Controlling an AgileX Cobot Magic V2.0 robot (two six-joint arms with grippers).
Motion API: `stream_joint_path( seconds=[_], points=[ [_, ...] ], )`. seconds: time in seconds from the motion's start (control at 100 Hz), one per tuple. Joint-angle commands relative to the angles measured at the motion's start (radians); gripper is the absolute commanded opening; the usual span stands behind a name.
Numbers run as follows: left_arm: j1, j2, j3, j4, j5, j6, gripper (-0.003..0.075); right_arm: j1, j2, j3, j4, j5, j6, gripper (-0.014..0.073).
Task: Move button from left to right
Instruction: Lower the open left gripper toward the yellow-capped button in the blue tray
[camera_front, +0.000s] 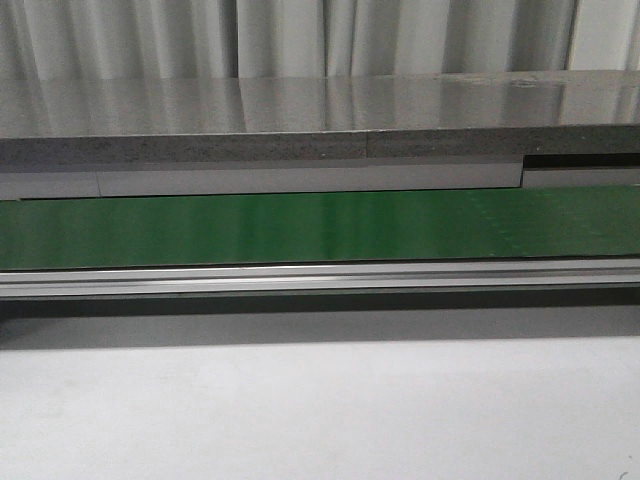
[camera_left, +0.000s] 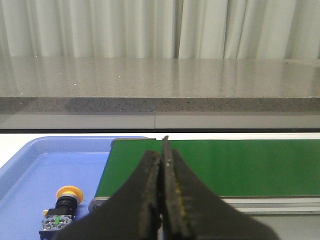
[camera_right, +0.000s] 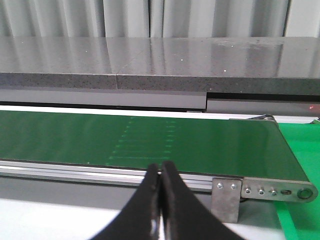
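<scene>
The button (camera_left: 62, 206) lies on its side in a blue tray (camera_left: 35, 170) in the left wrist view, its yellow-orange cap pointing away and its black body with a green mark nearer the camera. My left gripper (camera_left: 161, 152) is shut and empty, to the right of the button and over the near end of the green belt (camera_left: 240, 165). My right gripper (camera_right: 161, 167) is shut and empty, in front of the belt's (camera_right: 150, 137) metal rail. Neither gripper nor the button shows in the front view.
The green belt (camera_front: 320, 225) runs across the front view behind an aluminium rail (camera_front: 320, 278). A grey stone counter (camera_front: 300, 125) stands behind it. The belt's right end has a bolted bracket (camera_right: 225, 192) and a roller (camera_right: 303, 193), with a green surface (camera_right: 300, 150) beyond.
</scene>
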Motion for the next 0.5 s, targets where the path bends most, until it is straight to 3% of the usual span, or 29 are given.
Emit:
stream_joint_path(
  seconds=[0.0, 0.49],
  points=[
    [-0.004, -0.032, 0.046, -0.009, -0.083, -0.004, -0.0020, -0.003, -0.020, -0.016, -0.011, -0.087, 0.000, -0.0067],
    [-0.004, -0.032, 0.039, -0.011, -0.092, -0.004, -0.0021, -0.003, -0.020, -0.016, -0.011, -0.087, 0.000, -0.0067]
  ],
)
